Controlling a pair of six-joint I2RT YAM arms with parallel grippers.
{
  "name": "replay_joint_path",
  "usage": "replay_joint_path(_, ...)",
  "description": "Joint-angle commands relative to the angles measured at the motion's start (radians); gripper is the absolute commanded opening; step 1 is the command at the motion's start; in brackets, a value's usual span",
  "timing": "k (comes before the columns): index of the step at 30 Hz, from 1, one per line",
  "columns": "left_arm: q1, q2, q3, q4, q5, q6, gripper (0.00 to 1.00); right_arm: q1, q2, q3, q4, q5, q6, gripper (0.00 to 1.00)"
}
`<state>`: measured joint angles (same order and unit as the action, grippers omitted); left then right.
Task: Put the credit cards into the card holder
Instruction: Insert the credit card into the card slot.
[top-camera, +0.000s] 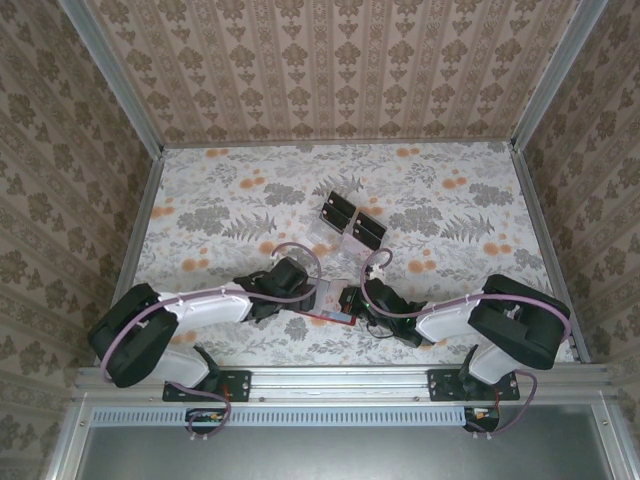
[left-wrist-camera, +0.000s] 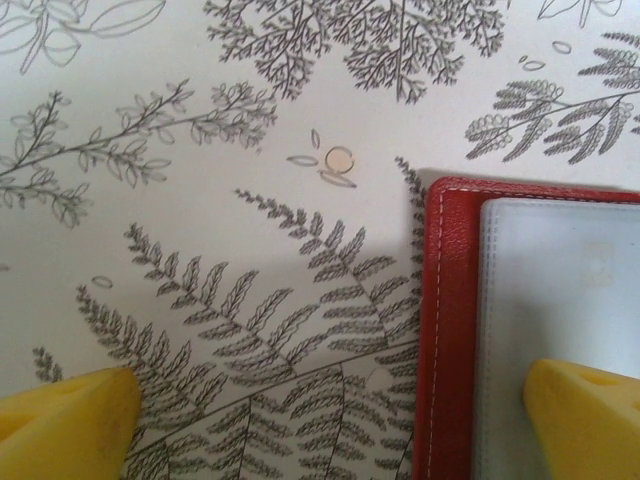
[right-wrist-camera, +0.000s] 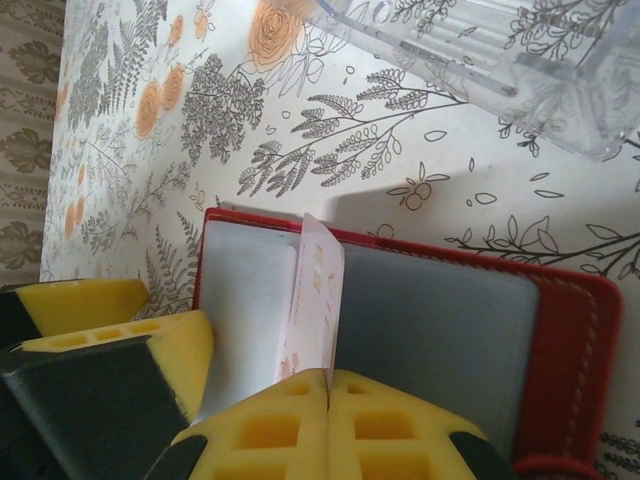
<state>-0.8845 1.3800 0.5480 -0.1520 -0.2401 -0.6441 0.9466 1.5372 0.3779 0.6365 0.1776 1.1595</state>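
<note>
The red card holder (right-wrist-camera: 565, 340) lies open on the table, its greyish pockets facing up. My right gripper (right-wrist-camera: 328, 385) is shut on a pale pinkish credit card (right-wrist-camera: 318, 300), which it holds on edge over the fold between the two pockets. My left gripper (left-wrist-camera: 325, 430) is open: one finger (left-wrist-camera: 585, 415) rests on the holder's pale pocket (left-wrist-camera: 560, 290), the other (left-wrist-camera: 60, 425) is over bare table. From above, both grippers meet at the card holder (top-camera: 325, 318) near the front edge. More black and pale cards (top-camera: 352, 222) stand in a clear rack behind.
The clear plastic rack (right-wrist-camera: 480, 50) stands just beyond the holder. Patterned walls enclose the table on three sides, with the arms' mounting rail (top-camera: 340, 385) along the front. Open floral tabletop (top-camera: 220, 210) lies to the left and right.
</note>
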Motion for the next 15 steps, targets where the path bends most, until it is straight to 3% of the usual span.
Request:
replay_joint_path(1, -0.013, -0.014, -0.049, -0.124, -0.01, -0.023, 1.0, -0.012, 0.035, 0.002, -0.087, 0.028, -0.007, 0.0)
replay_joint_path(15, -0.045, -0.015, -0.08, -0.101, -0.01, -0.065, 1.0, -0.027, 0.094, 0.036, -0.032, -0.097, -0.058, 0.0)
